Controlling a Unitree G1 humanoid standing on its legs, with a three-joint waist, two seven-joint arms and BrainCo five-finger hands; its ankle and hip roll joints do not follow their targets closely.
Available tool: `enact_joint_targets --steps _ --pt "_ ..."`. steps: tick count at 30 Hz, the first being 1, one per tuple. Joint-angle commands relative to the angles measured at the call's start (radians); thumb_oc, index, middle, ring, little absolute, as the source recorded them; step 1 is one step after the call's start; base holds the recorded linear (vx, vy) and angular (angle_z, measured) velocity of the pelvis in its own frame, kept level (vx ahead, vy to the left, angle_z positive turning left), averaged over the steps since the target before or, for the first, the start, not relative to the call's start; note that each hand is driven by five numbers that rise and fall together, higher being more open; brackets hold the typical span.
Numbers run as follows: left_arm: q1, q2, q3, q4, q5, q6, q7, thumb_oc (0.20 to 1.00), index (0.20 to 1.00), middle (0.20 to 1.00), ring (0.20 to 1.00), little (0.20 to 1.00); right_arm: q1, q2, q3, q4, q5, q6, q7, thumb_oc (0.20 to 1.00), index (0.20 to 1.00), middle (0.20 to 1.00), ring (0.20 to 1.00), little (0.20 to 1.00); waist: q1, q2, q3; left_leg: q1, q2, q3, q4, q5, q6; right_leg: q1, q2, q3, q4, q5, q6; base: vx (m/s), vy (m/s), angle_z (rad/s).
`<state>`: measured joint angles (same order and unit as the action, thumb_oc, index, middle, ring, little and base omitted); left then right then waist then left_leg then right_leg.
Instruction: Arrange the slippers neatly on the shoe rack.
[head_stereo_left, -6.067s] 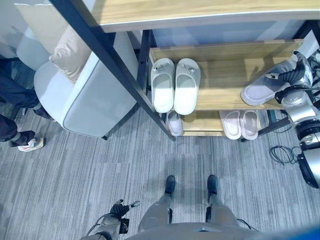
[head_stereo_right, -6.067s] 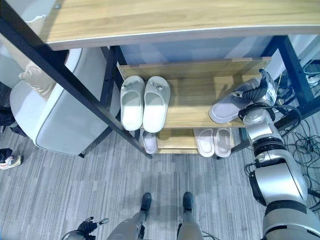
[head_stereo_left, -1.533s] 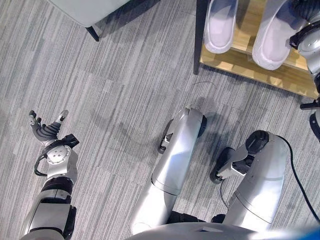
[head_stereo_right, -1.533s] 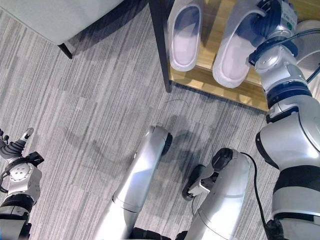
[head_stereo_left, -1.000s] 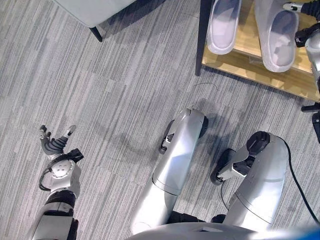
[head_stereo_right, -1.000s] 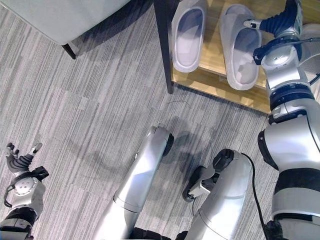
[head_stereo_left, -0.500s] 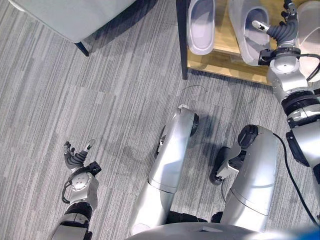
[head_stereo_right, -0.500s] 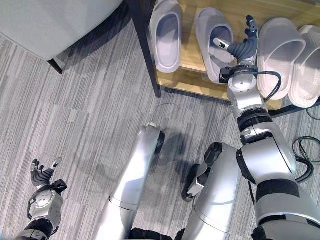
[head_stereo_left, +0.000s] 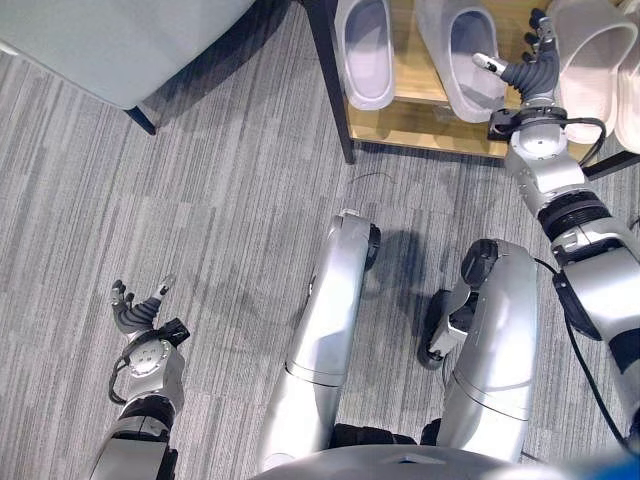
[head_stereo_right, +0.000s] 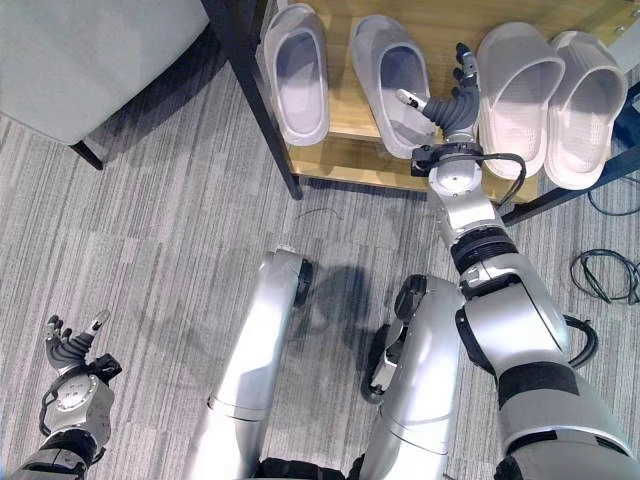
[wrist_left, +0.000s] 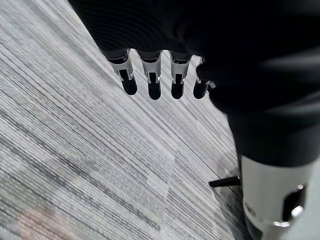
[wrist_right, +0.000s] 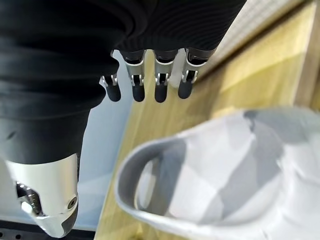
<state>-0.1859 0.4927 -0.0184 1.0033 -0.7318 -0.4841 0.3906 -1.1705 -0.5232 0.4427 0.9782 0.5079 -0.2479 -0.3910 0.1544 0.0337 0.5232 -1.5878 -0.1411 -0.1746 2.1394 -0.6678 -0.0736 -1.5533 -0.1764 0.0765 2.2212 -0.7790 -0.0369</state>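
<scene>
left eye view
landmark: the shoe rack (head_stereo_left: 440, 130), its low wooden shelf at the top of the view.
slippers: a grey pair lies on the shelf, left slipper (head_stereo_left: 365, 50) by the rack's dark post (head_stereo_left: 330, 85), right slipper (head_stereo_left: 460, 60) beside it with a gap of bare wood between; a paler pair (head_stereo_left: 590, 50) lies at the shelf's right end.
right hand (head_stereo_left: 527, 75): fingers straight and spread, clamped on nothing, just at the heel of the right grey slipper.
left hand (head_stereo_left: 135, 312): fingers relaxed and apart, holding nothing, well away from the rack over the carpet (head_stereo_left: 150, 180).

right eye view
spacing: the right grey slipper (head_stereo_right: 392, 82) sits skewed, heel swung toward the pale pair (head_stereo_right: 545, 85), toe toward its mate (head_stereo_right: 298, 70).
right hand (head_stereo_right: 452, 105): between the skewed slipper's heel and the nearest pale slipper.

left wrist view
left hand (wrist_left: 155, 75): fingers straight, empty, carpet (wrist_left: 75, 150) beyond.

right wrist view
right hand (wrist_right: 150, 82): fingers straight, nothing in them; a slipper's open heel (wrist_right: 210, 180) lies on the shelf wood (wrist_right: 250, 75) just past the fingertips.

risk
judgement: drawing the hand back could catch the heel and drag the slipper off the shelf's front edge, or skew it more; a sideways nudge to straighten it could knock the pale slipper beside the hand.
</scene>
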Motion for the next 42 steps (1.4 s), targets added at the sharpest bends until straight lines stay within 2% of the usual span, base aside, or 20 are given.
enact_joint_targets --steps 1,14,31,37,42 --pt "0.02 0.085 -0.023 -0.024 -0.017 -0.039 -0.021 1.0 1.0 1.0 1.0 1.0 -0.051 0.024 -0.007 -0.049 0.03 -0.081 0.013 1.0 1.0 1.0 1.0 1.0 0.044 -0.014 -0.003 0.018 -0.035 -0.025 -0.022 -0.054 0.06 -0.001 0.015 0.093 0.013 0.074 -0.109 0.0 0.0 0.0" --pt "-0.008 0.101 -0.025 0.0 0.001 -0.037 -0.021 1.0 1.0 1.0 1.0 1.0 0.012 0.085 -0.017 -0.099 0.012 -0.087 0.017 1.0 1.0 1.0 1.0 1.0 0.038 -0.015 -0.003 0.018 -0.038 -0.03 -0.005 -0.066 0.063 -0.001 0.028 0.088 0.017 0.081 -0.1 0.0 0.002 -0.01" --pt "-0.002 0.084 -0.057 0.017 0.022 -0.039 -0.023 1.0 1.0 1.0 1.0 1.0 -0.044 0.169 0.015 -0.038 -0.035 -0.067 0.013 1.0 1.0 1.0 1.0 1.0 0.058 0.007 -0.003 0.018 -0.04 -0.025 0.035 -0.088 0.064 0.005 0.031 0.098 0.046 0.081 -0.095 0.0 0.003 -0.01" --pt "0.0 0.086 -0.069 0.026 0.033 -0.035 -0.033 1.0 1.0 1.0 1.0 1.0 -0.069 0.162 0.032 0.004 -0.036 -0.057 0.03 1.0 1.0 1.0 1.0 1.0 0.062 0.007 -0.003 0.018 -0.043 -0.025 0.041 -0.088 0.061 0.006 0.031 0.103 0.05 0.08 -0.095 0.0 0.0 0.0" --pt "0.023 0.088 -0.084 0.008 0.056 -0.038 -0.022 1.0 1.0 1.0 1.0 1.0 -0.092 0.101 0.01 0.016 -0.095 -0.055 -0.033 1.0 1.0 1.0 1.0 1.0 0.065 0.013 -0.003 0.018 -0.043 -0.026 0.037 -0.091 0.059 0.006 0.026 0.102 0.054 0.076 -0.099 0.0 0.0 0.0"
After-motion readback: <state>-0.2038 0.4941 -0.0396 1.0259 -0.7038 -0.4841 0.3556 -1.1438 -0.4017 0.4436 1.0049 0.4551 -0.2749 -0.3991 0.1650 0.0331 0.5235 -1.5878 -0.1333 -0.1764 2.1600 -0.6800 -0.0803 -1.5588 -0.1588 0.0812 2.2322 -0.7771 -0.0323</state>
